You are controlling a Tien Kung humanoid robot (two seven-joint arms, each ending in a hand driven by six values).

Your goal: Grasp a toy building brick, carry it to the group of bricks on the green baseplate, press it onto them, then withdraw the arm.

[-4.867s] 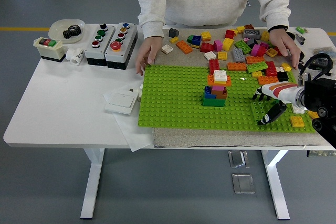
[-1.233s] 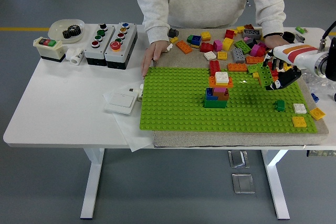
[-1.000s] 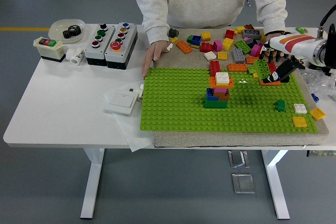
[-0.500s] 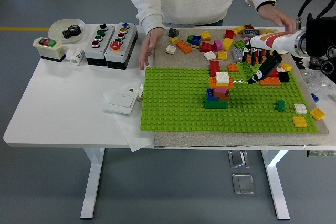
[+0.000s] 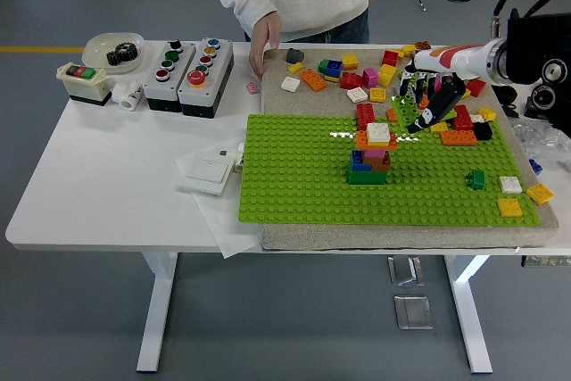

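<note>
right hand (image 5: 426, 100) holds flat green brick (image 5: 408, 110) | at 2 o'clock of brick stack (image 5: 369, 151) | green baseplate (image 5: 294, 176)

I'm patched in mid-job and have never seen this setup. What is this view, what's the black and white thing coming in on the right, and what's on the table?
This is the head view: a camera high on the robot, looking forward and down over a white table. The thing entering from the right is the robot's right arm, and its robot hand has its fingers closed on a green brick, just right of the brick stack on the green baseplate. Loose bricks lie scattered along the baseplate's far edge. At far left sit button boxes and a white bowl. A person stands at the far side, one hand near the table's far edge. The left arm is out of view.
</note>
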